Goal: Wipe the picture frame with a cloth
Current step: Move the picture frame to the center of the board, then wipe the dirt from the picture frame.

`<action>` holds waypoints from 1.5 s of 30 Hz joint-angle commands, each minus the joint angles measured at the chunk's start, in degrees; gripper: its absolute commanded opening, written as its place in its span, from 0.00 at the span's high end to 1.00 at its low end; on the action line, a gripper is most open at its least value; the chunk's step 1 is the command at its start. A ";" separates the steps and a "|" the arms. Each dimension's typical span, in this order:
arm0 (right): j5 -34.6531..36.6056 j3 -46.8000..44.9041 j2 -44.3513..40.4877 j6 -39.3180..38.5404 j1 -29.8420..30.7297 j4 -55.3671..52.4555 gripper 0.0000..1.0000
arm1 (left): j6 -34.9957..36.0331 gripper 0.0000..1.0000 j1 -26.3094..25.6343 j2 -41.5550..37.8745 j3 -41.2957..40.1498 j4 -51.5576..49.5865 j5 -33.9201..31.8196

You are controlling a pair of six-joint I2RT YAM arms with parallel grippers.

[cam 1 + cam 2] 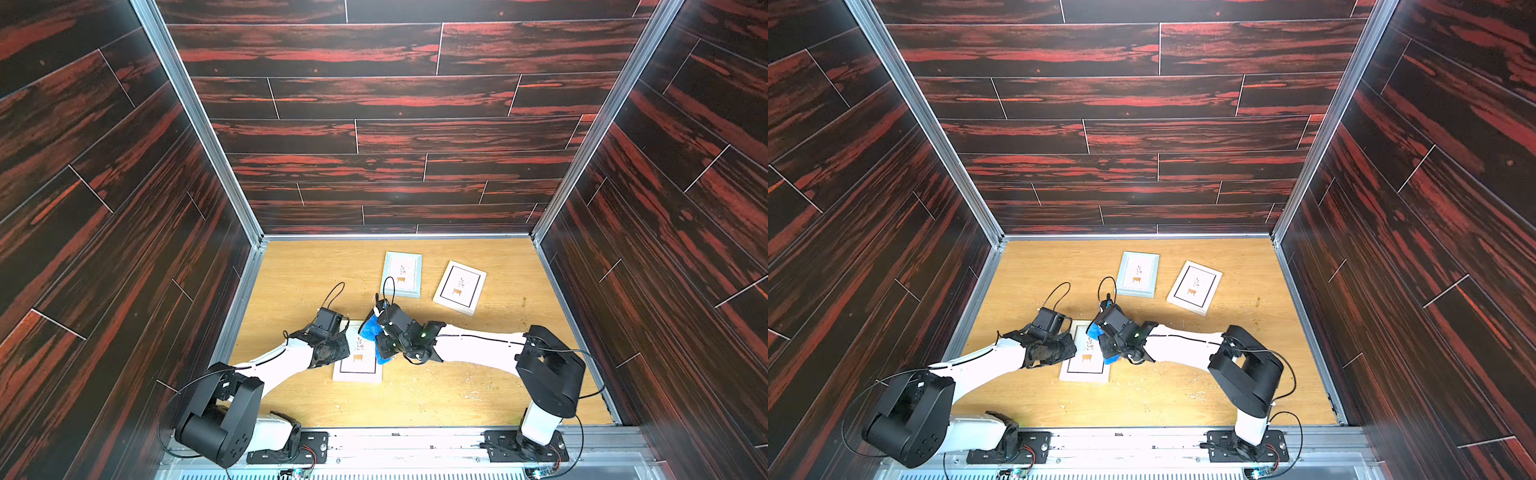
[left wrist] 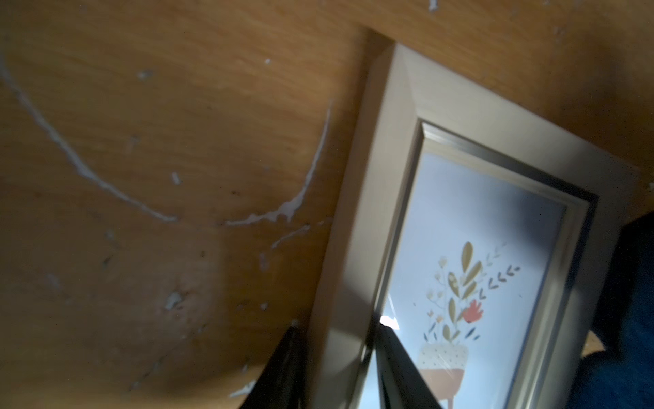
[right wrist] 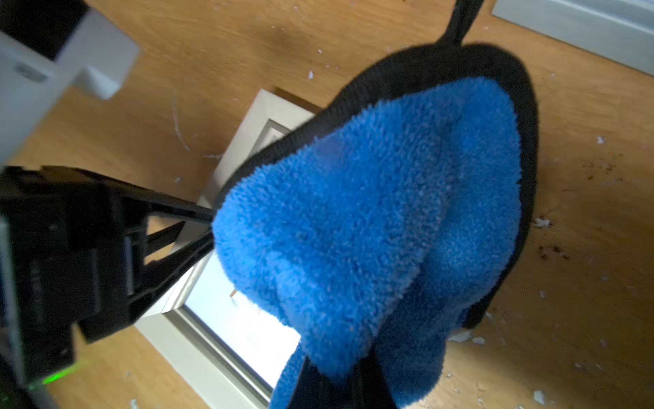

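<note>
I note the left gripper (image 2: 339,327) with jaws straddling the picture frame's (image 1: 358,374) left rail; I cannot tell whether they grip it. The right gripper (image 3: 336,386) is clamped on the bunched cloth (image 3: 371,219), over that frame's right edge. Beyond, a pale-blue frame (image 1: 402,274) and a white frame (image 1: 459,287) lie flat.

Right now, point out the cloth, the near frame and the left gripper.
cloth (image 3: 371,212): right wrist view, blue pile.
near frame (image 1: 359,362): in a top view, printed picture.
left gripper (image 2: 339,336): left wrist view, between fingertips.
</note>
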 commanded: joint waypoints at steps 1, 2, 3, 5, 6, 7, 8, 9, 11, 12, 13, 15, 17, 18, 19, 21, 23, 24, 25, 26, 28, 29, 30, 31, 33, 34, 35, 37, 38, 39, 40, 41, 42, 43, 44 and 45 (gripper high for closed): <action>3.84 1.83 1.91 2.20 -0.93 -7.10 1.00 | -1.33 0.65 -0.40 1.63 -1.51 5.09 4.76; 3.99 1.78 2.20 2.21 -1.45 -7.58 1.00 | -1.76 0.66 -0.75 1.78 -1.66 6.34 4.95; 3.91 1.67 2.27 2.08 -1.78 -7.83 1.00 | -2.02 0.66 -1.20 1.96 -1.68 7.26 4.99; 3.18 1.76 2.74 1.32 -1.96 -7.87 1.00 | -2.43 0.66 -2.70 2.83 -1.36 8.97 4.82; 2.30 1.77 2.97 1.17 -2.00 -7.87 1.00 | -2.44 0.66 -3.35 3.43 -1.02 9.42 4.57; 1.31 1.56 3.17 1.15 -1.92 -7.81 1.00 | -2.49 0.67 -4.09 4.17 -0.66 9.88 4.35; 0.33 1.12 3.32 1.31 -1.75 -7.78 1.00 | -2.45 0.68 -4.59 4.92 -0.38 10.33 4.39; -0.56 0.71 3.43 1.49 -1.72 -7.84 1.00 | -2.52 0.68 -4.83 5.58 -0.28 11.09 4.62; -2.11 -0.70 3.29 2.52 -1.40 -8.15 1.00 | -2.81 0.69 -5.32 6.79 -0.19 12.57 4.90; -2.77 -1.66 3.20 2.98 -1.30 -7.89 1.00 | -2.91 0.69 -5.53 7.33 -0.11 13.02 5.00; -3.38 -2.73 3.32 3.41 -1.35 -6.94 1.00 | -2.92 0.69 -5.81 7.85 -0.10 13.59 5.04; -5.40 -3.70 4.90 4.01 -3.30 -4.91 1.00 | -2.89 0.69 -6.57 8.57 -0.01 13.98 4.85; -8.19 -3.06 7.66 3.32 -7.40 -2.68 1.00 | -2.66 0.70 -7.17 9.04 0.08 14.15 4.40; -7.86 -1.38 9.32 2.45 -9.09 -2.36 1.00 | -2.48 0.70 -7.31 9.23 0.08 14.01 4.22; -6.59 1.28 10.96 1.40 -10.09 -2.84 1.00 | -2.20 0.70 -7.37 9.47 0.08 13.86 4.00; -3.10 7.17 14.05 -0.04 -11.20 -5.58 1.00 | -1.87 0.71 -7.51 9.59 -0.10 13.63 3.61; 0.37 11.94 16.14 -0.77 -11.61 -8.22 1.00 | -1.59 0.71 -7.49 9.37 -0.45 13.42 3.12; 1.88 13.33 16.69 -1.06 -11.61 -9.56 1.00 | -1.48 0.71 -7.49 9.36 -0.50 13.08 2.74; 2.22 13.35 16.49 -1.20 -11.53 -10.31 1.00 | -1.47 0.71 -7.45 9.29 -0.53 12.78 2.41; 1.94 12.21 15.88 -1.30 -11.42 -10.26 1.00 | -1.46 0.71 -7.48 9.27 -0.54 12.63 2.15; 0.25 7.19 13.03 -1.17 -10.29 -9.72 1.00 | -1.70 0.71 -7.49 9.14 -0.80 12.91 1.54; -0.32 4.72 11.43 -0.87 -9.25 -9.63 1.00 | -1.74 0.71 -7.53 9.13 -0.87 12.97 1.28; -0.44 1.58 9.32 -0.10 -7.69 -9.60 1.00 | -1.92 0.71 -7.49 9.15 -0.95 13.09 1.02; -0.58 -1.78 7.34 0.88 -6.18 -9.86 1.00 | -1.98 0.72 -7.50 9.28 -0.98 13.12 0.74; -1.35 -6.03 4.30 3.22 -4.22 -10.88 1.00 | -1.99 0.72 -7.53 9.64 -0.97 13.06 0.19; -1.79 -7.60 3.10 4.18 -3.70 -10.96 1.00 | -1.84 0.72 -7.53 9.93 -0.95 13.18 0.17; -2.00 -8.57 2.17 4.69 -3.66 -10.58 1.00 | -1.74 0.72 -7.49 10.18 -0.89 13.27 0.22; 0.04 -8.07 2.00 4.79 -4.29 -9.27 1.00 | -1.41 0.73 -7.49 10.76 -0.80 13.36 0.38; 1.33 -6.35 3.11 4.33 -5.20 -9.28 1.00 | -1.38 0.74 -7.51 10.86 -0.81 13.44 0.60; 1.99 -3.83 4.97 3.67 -6.77 -9.19 1.00 | -1.30 0.74 -7.51 10.98 -0.83 13.40 0.85; 2.25 -0.81 7.11 2.83 -8.45 -8.94 1.00 | -1.17 0.74 -7.49 10.99 -0.89 13.34 1.03; 2.44 1.73 8.97 2.15 -9.96 -8.80 1.00 | -1.06 0.74 -7.53 10.82 -0.91 13.28 1.05; 2.94 4.85 10.93 1.30 -11.20 -8.51 1.00 | -1.03 0.74 -7.51 10.58 -1.10 13.05 1.11; 3.55 7.32 12.51 0.64 -11.90 -8.60 1.00 | -1.02 0.74 -7.44 10.30 -1.30 13.01 1.01; 4.39 10.07 14.20 0.01 -12.18 -9.75 1.00 | -1.07 0.74 -7.49 9.86 -1.54 12.94 0.94; 5.20 12.11 15.37 -0.36 -11.98 -11.49 1.00 | -1.04 0.74 -7.48 9.61 -1.68 12.83 0.81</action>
